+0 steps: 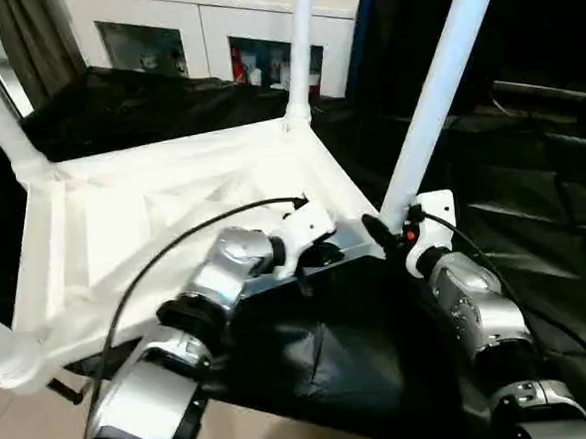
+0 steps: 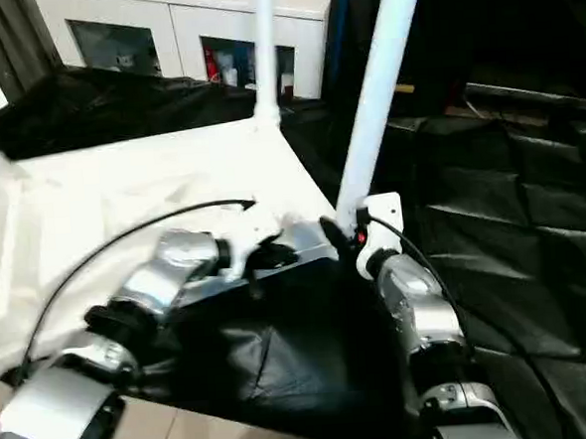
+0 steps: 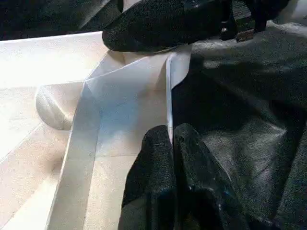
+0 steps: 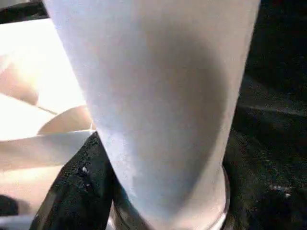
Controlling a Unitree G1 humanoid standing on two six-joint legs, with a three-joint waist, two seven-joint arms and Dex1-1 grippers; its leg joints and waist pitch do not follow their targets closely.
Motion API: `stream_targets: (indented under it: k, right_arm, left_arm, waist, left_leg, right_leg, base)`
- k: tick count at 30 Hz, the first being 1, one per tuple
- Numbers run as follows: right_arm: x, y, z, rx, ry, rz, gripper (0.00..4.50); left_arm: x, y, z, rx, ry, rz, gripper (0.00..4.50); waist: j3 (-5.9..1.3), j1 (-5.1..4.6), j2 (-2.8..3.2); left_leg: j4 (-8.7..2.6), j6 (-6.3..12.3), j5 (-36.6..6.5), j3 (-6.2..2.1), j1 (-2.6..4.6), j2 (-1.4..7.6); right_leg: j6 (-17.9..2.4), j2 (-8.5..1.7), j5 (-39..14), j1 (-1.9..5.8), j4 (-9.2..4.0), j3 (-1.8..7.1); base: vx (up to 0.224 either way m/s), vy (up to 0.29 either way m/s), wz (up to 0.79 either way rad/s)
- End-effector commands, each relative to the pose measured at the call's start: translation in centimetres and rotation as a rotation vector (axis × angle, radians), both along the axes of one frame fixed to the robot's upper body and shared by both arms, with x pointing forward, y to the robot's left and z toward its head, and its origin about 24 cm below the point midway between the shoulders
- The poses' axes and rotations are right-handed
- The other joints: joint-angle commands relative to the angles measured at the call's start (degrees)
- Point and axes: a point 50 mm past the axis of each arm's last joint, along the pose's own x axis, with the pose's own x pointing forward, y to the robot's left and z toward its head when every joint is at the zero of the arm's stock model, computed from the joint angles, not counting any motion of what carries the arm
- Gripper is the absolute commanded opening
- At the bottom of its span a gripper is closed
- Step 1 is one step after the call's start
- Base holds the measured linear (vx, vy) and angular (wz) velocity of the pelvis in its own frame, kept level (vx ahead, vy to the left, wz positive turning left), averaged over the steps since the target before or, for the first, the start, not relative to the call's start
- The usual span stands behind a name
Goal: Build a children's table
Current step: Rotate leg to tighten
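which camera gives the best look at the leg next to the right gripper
The left eye view: the leg rises there from the tabletop's near corner to the frame's top, beside the right gripper. The right eye view shows the same. The right wrist view shows its base close up.

The table top (image 1: 124,230) and its legs (image 1: 434,91) are plain white — no pattern. Black sheeting (image 1: 530,195) lies beneath. Forearms (image 1: 478,308) silver, fingers (image 3: 158,167) black. The cabinet (image 1: 202,26) is white, with something red — perhaps packaging — behind its glass.
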Motion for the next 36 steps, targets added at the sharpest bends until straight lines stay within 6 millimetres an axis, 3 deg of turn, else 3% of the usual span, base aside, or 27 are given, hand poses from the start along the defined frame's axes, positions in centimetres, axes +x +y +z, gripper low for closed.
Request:
stream_targets:
  k: [1, 3, 5, 8, 14, 16, 18, 21, 27, 33, 36]
  right_arm:
    - [-1.2, 3.4, -2.1, -0.001, 0.088, 0.130, 3.35]
    - [-1.3, 3.6, -2.0, -0.002, 0.081, 0.143, 3.35]
    - [-1.1, 3.5, -1.5, -0.049, 0.036, 0.172, 3.72]
    - [-1.0, 2.9, -1.1, -0.079, -0.005, 0.236, 3.72]
    - [-2.3, 1.0, 0.0, -0.064, -0.055, 0.495, 3.72]
    - [-3.4, -0.3, 0.5, -0.048, -0.027, 0.639, 3.72]
    - [-3.4, -0.3, 0.5, -0.048, -0.027, 0.639, 3.72]
    - [-3.8, -1.1, 1.0, -0.032, -0.027, 0.708, 3.72]
    - [-3.9, -1.9, 1.4, -0.044, -0.041, 0.754, 3.72]
    - [-4.2, -2.0, 1.5, -0.023, -0.036, 0.792, 3.59]
    - [-4.4, -1.9, 1.4, -0.009, -0.027, 0.816, 3.30]
  left_arm:
    - [-0.3, -2.0, -0.1, -0.059, 0.007, 0.019, 0.00]
    - [-0.4, -2.1, -0.1, -0.061, 0.012, 0.009, 0.00]
    - [-0.3, -1.5, -0.2, -0.051, 0.017, 0.008, 0.00]
    - [-0.2, -0.6, -0.3, -0.037, 0.027, 0.003, 0.00]
    - [-0.9, 1.5, -0.4, -0.017, 0.085, -0.127, 0.00]
    - [-1.5, 3.1, -0.6, 0.026, 0.123, -0.213, 0.00]
    - [-1.5, 3.1, -0.6, 0.026, 0.123, -0.213, 0.00]
    - [-2.1, 4.3, -0.7, 0.050, 0.171, -0.272, 0.00]
    - [-2.6, 5.7, -0.6, 0.063, 0.224, -0.325, 0.00]
    - [-2.8, 6.3, -0.3, 0.057, 0.240, -0.340, 0.00]
    - [-2.9, 6.3, -0.2, 0.053, 0.242, -0.340, 0.00]
  waist:
    - [-2.77, -0.07, -0.66]
    - [-2.72, -0.11, -0.63]
    - [-2.69, -0.18, -0.67]
    - [-2.70, -0.25, -0.67]
    - [-2.83, 0.04, -0.92]
    - [-2.83, -0.06, -0.79]
    - [-2.84, -0.09, -0.78]
    - [-2.69, -0.26, -0.63]
    - [-2.74, 0.02, -0.54]
    - [-2.81, 0.28, -0.64]
    - [-2.84, 0.33, -0.72]
  left_leg:
    - [-3.95, 2.95, -8.7, -0.84, 0.00, 1.50]
    - [-3.98, 3.08, -9.6, -0.80, 0.05, 1.50]
    - [-4.11, 2.85, -10.3, -0.93, 0.07, 1.59]
    - [-4.09, 3.05, -10.7, -0.92, 0.02, 1.57]
    - [-3.75, 5.99, -8.3, -0.83, -0.34, 1.66]
    - [-3.71, 6.64, -8.0, -0.81, -0.29, 1.74]
    - [-3.70, 6.87, -8.2, -0.85, -0.32, 1.90]
    - [-3.85, 5.55, -9.9, -0.79, -0.05, 1.97]
    - [-3.87, 4.78, -9.3, -0.68, 0.05, 2.16]
    - [-3.77, 5.02, -7.9, -0.62, -0.03, 2.14]
    - [-3.70, 5.22, -7.6, -0.60, -0.07, 2.09]
  right_leg:
    - [-11.5, -3.79, -9.0, 2.55, -4.47, 2.31]
    - [-11.3, -3.83, -10.2, 2.43, -4.63, 2.31]
    - [-10.9, -3.91, -12.2, 2.38, -4.78, 2.26]
    - [-10.7, -3.91, -12.5, 2.40, -4.84, 2.23]
    - [-12.4, -3.91, -6.6, 2.86, -4.26, 2.21]
    - [-13.4, -3.82, -5.4, 2.87, -4.12, 2.19]
    - [-13.9, -3.89, -4.7, 2.90, -3.97, 2.21]
    - [-14.4, -3.84, -7.3, 2.59, -4.22, 2.17]
    - [-14.9, -3.87, -6.4, 2.56, -3.95, 2.15]
    - [-15.3, -3.81, -4.0, 2.67, -3.57, 2.07]
    - [-15.3, -3.88, -4.0, 2.73, -3.55, 2.07]
  base:
    - [0.000, 0.000, 0.00]
    - [0.000, 0.000, 0.00]
    - [0.000, 0.000, 0.00]
    - [0.000, 0.000, 0.00]
    - [0.000, 0.000, 0.00]
    - [0.000, 0.000, 0.00]
    - [0.000, 0.000, 0.00]
    - [0.000, 0.000, 0.00]
    - [0.000, 0.000, 0.00]
    - [0.000, 0.000, 0.00]
    - [0.000, 0.000, 0.00]
